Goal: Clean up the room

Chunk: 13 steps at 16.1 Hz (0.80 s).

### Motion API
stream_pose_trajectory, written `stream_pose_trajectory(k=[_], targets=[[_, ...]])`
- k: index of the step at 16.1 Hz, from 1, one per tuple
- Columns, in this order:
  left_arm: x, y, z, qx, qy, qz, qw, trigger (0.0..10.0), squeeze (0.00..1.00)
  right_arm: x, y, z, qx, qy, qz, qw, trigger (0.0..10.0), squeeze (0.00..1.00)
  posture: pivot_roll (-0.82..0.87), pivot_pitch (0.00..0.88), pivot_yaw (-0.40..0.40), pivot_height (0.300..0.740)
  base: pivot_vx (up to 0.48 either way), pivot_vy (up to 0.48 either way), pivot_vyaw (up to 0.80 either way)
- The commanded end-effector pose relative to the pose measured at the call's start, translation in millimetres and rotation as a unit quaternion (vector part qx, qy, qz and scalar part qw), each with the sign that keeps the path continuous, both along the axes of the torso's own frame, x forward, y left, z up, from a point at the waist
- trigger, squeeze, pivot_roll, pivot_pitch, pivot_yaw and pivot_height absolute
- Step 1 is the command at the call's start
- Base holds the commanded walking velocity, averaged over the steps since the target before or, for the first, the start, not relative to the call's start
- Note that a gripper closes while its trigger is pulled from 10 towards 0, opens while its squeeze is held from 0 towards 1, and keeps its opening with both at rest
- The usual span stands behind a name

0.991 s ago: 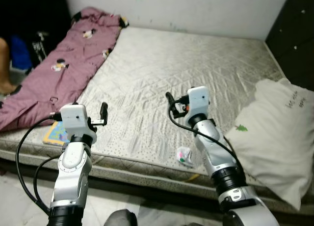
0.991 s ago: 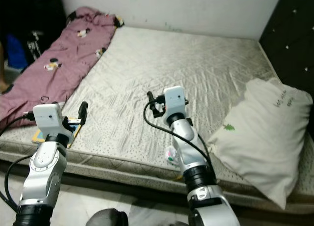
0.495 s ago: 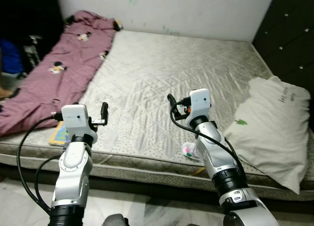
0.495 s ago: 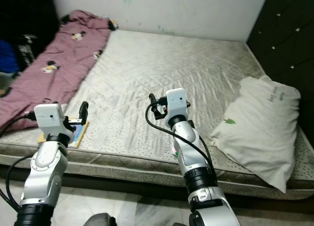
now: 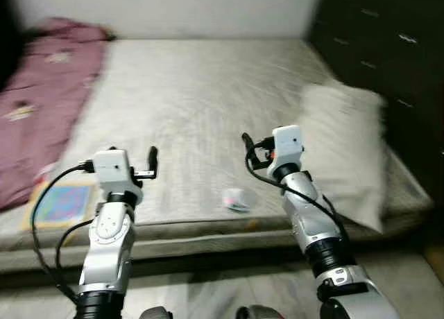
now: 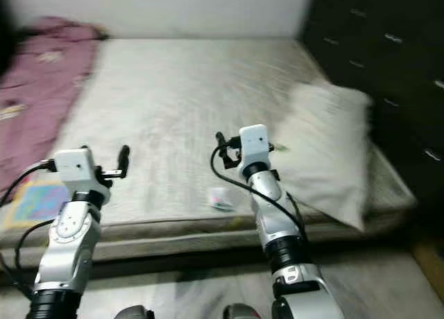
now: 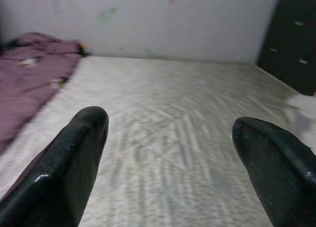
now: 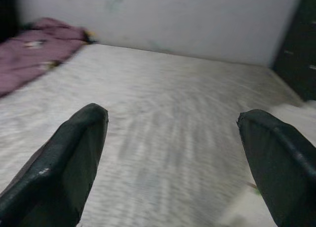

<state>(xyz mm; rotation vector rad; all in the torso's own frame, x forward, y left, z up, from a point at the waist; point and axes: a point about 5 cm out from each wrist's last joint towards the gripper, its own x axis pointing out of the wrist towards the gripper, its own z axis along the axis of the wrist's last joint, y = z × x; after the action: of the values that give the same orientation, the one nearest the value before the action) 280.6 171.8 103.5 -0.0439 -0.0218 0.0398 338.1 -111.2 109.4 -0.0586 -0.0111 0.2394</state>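
Before you, the bed (image 5: pixel 201 90) is filling most of the head views, its bare mattress running back to the wall, and both arms are being held up over its near edge with nothing in them. Your left end effector (image 7: pixel 168 153) is sitting with its fingers (image 7: pixel 74 158) spread wide, and your right end effector (image 8: pixel 173 153) is spread just as wide; both are pointing out across the mattress, a ready carrying pose rather than a reach, I'd judge.

The clutter you are here to tidy is lying around them. A small crumpled wrapper (image 5: pixel 237 199), pale with a touch of colour, is resting on the mattress near the front edge, between the two arms and nearer the right one. A flat colourful book (image 5: pixel 57 204) is lying at the near left corner, just beside the left arm. A purple blanket (image 5: pixel 41 83) is heaped along the left side of the bed, and a white pillow (image 5: pixel 343 149) is slumping against the right side by the dark headboard (image 5: pixel 388 62), probably out of place.

Everything is smeared with motion blur, so the wrapper may be paper or plastic; I cannot tell which. You are probably looking at the wrapper as the easiest first pick, since it is close to the right arm and nothing is crowding it.
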Motion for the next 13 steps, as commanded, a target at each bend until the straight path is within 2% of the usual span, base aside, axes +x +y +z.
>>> stream_pose_trajectory(k=[1, 3, 8, 12, 13], targets=[[-0.1, 4.3, 2.5, 0.015, 0.001, 0.008, 1.0, 10.0, 0.0, 1.6, -1.1, 3.5, 0.008, -0.006, -0.001, 1.0, 10.0, 0.0, 0.08, 0.0, -0.027, 0.74, 0.0, 0.0, -0.48], [-0.9, 6.9, 1.5, 0.02, 0.004, 0.02, 1.0, 10.0, 0.0, 0.8, -1.1, 3.4, 0.008, -0.008, 0.0, 1.0, 10.0, 0.0, 0.08, 0.0, -0.027, 0.74, 0.0, 0.0, 0.0], [-0.2, 5.8, 1.9, 0.001, -0.002, 0.009, 1.0, 10.0, 0.0, 1.0, -1.7, 3.2, 0.007, -0.006, 0.0, 1.0, 10.0, 0.0, 0.08, 0.0, -0.028, 0.74, 0.0, 0.0, 0.0], [0.2, 6.3, 2.2, -0.004, -0.002, 0.013, 1.0, 10.0, 0.0, 2.2, -1.5, 3.5, 0.008, -0.005, 0.0, 1.0, 10.0, 0.0, 0.08, 0.0, -0.03, 0.74, 0.0, 0.0, -0.8], [0.3, 6.4, 2.3, -0.003, -0.002, 0.013, 1.0, 10.0, 0.0, 2.3, -1.3, 3.7, 0.008, -0.006, 0.0, 1.0, 10.0, 0.0, 0.08, 0.0, -0.03, 0.74, 0.0, 0.0, 0.0]])
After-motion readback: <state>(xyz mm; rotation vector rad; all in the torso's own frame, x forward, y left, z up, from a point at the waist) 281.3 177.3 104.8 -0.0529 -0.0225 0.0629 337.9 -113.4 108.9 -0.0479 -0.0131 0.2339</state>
